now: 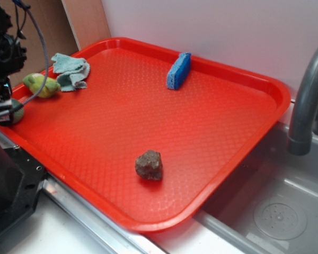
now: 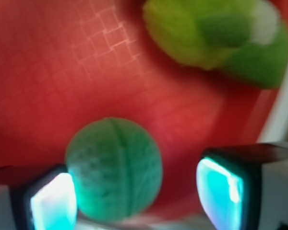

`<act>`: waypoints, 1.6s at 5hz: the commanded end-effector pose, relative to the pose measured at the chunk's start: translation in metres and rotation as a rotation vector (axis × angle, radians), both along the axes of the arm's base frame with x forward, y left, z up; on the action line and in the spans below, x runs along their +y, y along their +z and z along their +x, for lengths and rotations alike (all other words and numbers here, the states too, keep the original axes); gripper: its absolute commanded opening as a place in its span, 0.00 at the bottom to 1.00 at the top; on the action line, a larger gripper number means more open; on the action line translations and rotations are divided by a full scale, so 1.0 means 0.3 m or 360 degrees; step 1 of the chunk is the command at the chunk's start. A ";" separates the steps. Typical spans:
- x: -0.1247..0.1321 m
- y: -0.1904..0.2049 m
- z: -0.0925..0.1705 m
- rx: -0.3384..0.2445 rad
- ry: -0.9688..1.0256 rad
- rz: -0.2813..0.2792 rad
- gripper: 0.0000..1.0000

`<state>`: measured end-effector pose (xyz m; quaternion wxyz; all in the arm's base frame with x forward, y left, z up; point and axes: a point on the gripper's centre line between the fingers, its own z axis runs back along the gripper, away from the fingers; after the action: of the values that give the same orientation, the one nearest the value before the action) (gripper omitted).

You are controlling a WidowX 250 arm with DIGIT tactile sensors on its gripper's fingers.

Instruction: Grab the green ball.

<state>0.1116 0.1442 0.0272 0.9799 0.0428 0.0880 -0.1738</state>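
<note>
Big picture first: the red tray (image 1: 222,132) takes up most of the exterior view, sitting next to a grey sink (image 1: 278,211) with a faucet (image 1: 307,100) on one side. On the tray, roughly by size: a blue sponge (image 1: 178,70) standing on edge near the far rim, a pale teal rag (image 1: 70,71) bunched in the far corner, a yellow-green plush toy (image 1: 41,84) just beside the rag, and a brown rock (image 1: 149,164) alone near the front, well apart from everything else.

The robot arm (image 1: 2,53) is down at the tray's corner near the plush, and the green ball (image 2: 114,168) is right there under it — in the exterior view you only catch a sliver of it behind the arm. The wrist view is blurry but clear enough: the hand (image 2: 134,194) is spread wide, with the ball low between the two fingers (image 2: 220,189). It sits much closer to one finger than the other, maybe touching it, though I can't say for sure. The plush is near but outside the gap.

So I'd call this the final approach, grasp not made yet. Next move probably needs a small sideways shift to centre the ball, maybe a bit lower, then close — off-centre, a round dimpled ball could squirt out toward the rim.
</note>
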 end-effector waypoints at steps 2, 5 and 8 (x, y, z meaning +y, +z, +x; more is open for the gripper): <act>-0.051 0.046 0.032 -0.0086 0.0175 0.0072 0.00; -0.316 0.399 0.241 -0.0328 0.0457 0.0120 0.00; -0.238 0.509 0.363 -0.0515 0.0930 0.0042 0.00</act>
<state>0.2104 0.0569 0.1573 0.9905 0.0538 -0.0263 0.1241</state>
